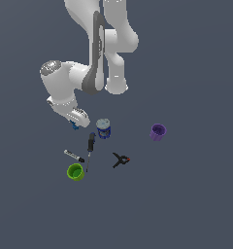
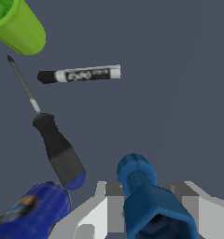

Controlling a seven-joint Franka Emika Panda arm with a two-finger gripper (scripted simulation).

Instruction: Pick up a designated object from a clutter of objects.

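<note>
Seven small things lie scattered mid-bench, and we take them from the exterior view's left to its right. First comes the marker (image 1: 74, 156), with the green cup (image 1: 75, 172) just below it, toward the near edge. Above these, toward the far edge, the gripper (image 1: 74, 125) sits low over the small bright-blue piece (image 1: 74, 126), which is the object to be picked. In the wrist view that blue piece (image 2: 146, 196) stands between the grey fingers (image 2: 97, 212), filling the gap, so we read the jaws as clenched on it. Next is the black screwdriver (image 1: 90, 148), its shaft pointing at the green cup. Close beside its handle stands the dark-blue can (image 1: 104, 129). Further right lies the black clamp (image 1: 121, 160). Well apart, nearest the right edge, stands the purple cup (image 1: 158, 132).
</note>
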